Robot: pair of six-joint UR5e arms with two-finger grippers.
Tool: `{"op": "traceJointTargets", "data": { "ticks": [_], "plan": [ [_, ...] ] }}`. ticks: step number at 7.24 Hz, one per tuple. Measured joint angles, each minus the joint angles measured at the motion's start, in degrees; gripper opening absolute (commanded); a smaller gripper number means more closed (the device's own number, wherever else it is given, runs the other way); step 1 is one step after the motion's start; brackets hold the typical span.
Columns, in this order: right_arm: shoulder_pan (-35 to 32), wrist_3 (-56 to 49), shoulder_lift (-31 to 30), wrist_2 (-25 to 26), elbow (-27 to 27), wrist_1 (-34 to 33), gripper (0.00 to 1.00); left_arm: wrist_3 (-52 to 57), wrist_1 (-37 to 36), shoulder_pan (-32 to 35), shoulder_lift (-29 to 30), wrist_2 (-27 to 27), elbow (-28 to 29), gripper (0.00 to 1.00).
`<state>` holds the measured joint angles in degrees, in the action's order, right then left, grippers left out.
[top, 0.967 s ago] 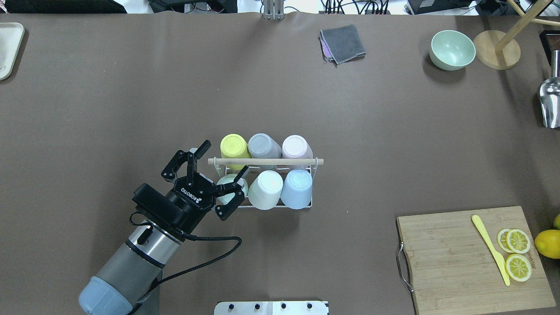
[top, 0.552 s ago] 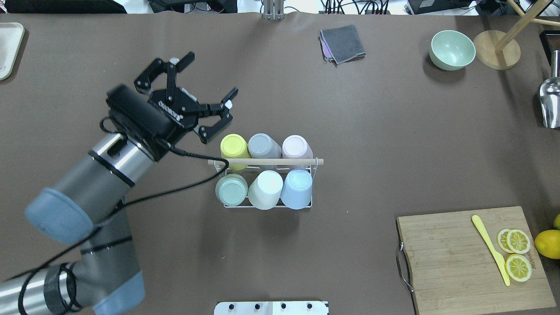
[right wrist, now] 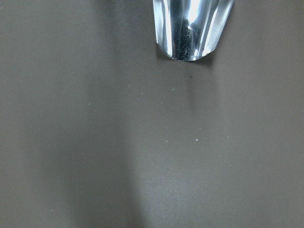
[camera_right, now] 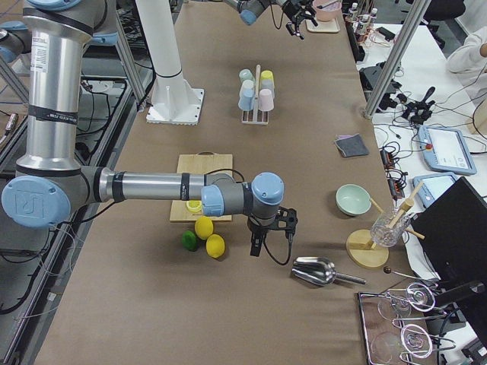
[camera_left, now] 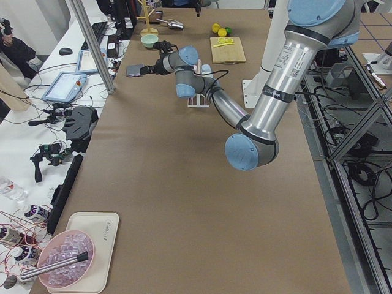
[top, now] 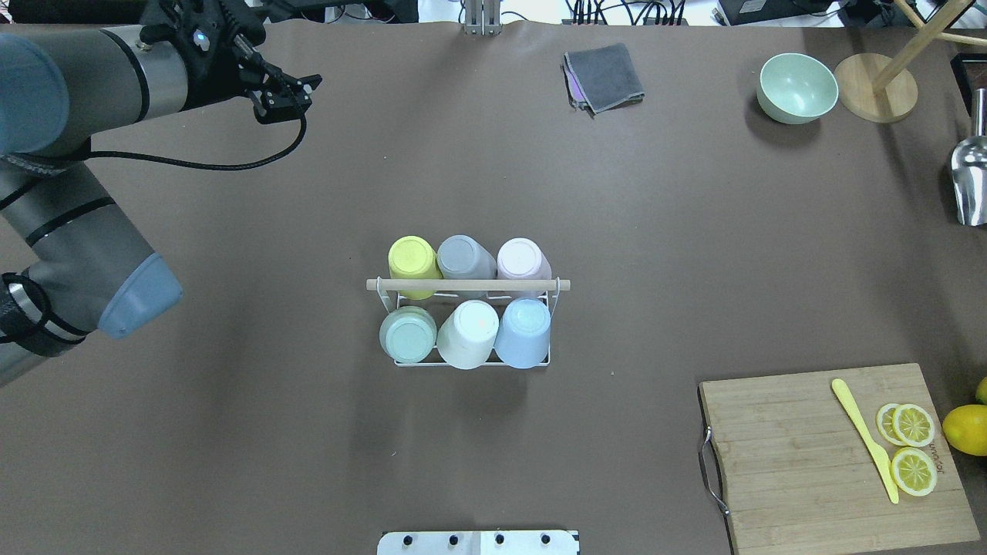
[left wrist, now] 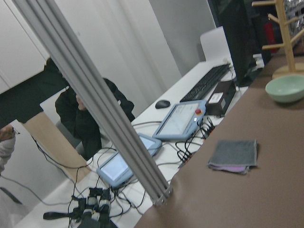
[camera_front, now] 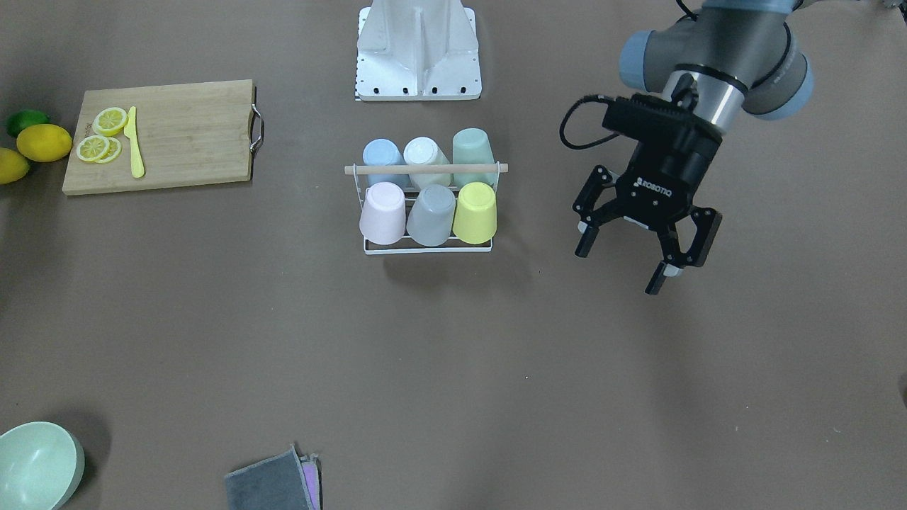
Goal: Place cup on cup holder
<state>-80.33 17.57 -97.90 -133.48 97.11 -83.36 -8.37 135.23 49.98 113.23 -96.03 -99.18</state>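
Note:
The cup holder, a white wire rack with a wooden rod on top, stands mid-table and also shows in the front view. Several cups sit upside down on its pegs: yellow, grey, pink, green, white and blue. My left gripper is open and empty, well clear of the rack. In the overhead view it is at the table's far left. My right gripper shows in the right side view, beside a metal scoop. It is open and empty.
A cutting board with lemon slices and a yellow knife lies at the front right, with lemons beside it. A green bowl, a wooden stand and a grey cloth are at the back. A tray is far left.
My left gripper has drawn back from the green cup at the rack's left end and swung to the table's far left, open throughout. The green cup stays on the rack.

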Motion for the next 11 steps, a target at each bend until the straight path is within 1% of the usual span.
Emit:
{"op": "traceJointTargets", "data": {
  "ticks": [2,3,4,7,8,9,11],
  "plan": [
    [0.0,0.93,0.08,0.7,-0.1,0.04,0.99,0.17,-0.55,3.76,-9.62,-9.79,7.0,0.98],
    [0.0,0.97,0.02,0.95,-0.26,0.04,0.99,1.22,-3.61,6.41,-12.95,-14.62,9.15,0.98],
    [0.0,0.91,-0.02,1.13,-0.39,0.03,0.99,2.82,-10.71,8.64,-14.32,-19.17,8.78,0.98],
    [0.0,0.19,0.33,1.87,-1.94,-0.12,0.99,4.51,-43.29,14.14,-15.51,-28.33,-0.7,0.98],
    [0.0,-0.99,0.41,1.9,-2.39,-0.22,0.99,4.5,-50.69,16.63,-16.89,-30.46,-2.0,0.98],
    [0.0,-2.62,0.52,1.85,-2.53,-0.45,0.99,4.38,-54.28,19.59,-19.32,-32.29,-1.81,0.98],
    [-0.02,-4.43,0.66,1.56,-2.58,-0.96,0.99,4.41,-56.02,27.37,-24.73,-38.43,1.64,0.98]
  ]
}}
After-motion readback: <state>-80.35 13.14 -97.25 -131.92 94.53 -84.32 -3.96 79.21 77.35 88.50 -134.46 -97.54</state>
